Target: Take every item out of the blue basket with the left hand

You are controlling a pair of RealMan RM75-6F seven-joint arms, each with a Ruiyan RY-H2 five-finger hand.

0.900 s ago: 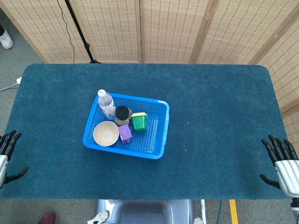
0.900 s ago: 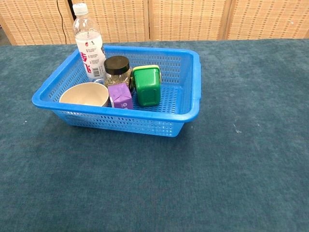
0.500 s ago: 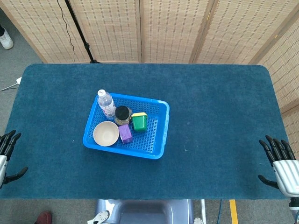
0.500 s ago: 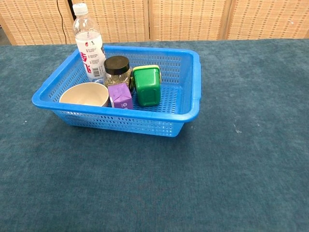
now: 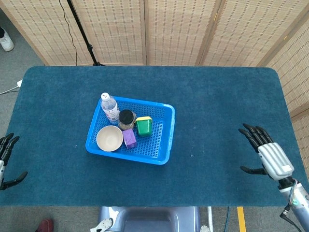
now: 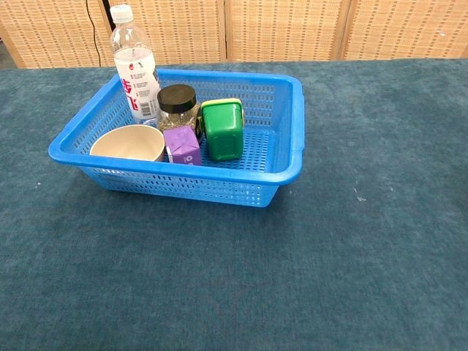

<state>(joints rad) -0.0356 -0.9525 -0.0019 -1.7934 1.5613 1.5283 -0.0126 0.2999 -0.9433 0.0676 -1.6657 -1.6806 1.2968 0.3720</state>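
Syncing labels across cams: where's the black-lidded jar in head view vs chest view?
Head view: black-lidded jar sits left of centre, in the far half of the blue basket.
Chest view: the jar is upper left, basket around it.
Shared landmark: the water bottle stands just to its left in both.

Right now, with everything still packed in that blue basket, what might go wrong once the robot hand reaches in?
The water bottle stands tall in the blue basket's far corner; a nudge could tip it. The jar, purple box, green container and bowl sit crowded, so the left robot hand may bump neighbours.
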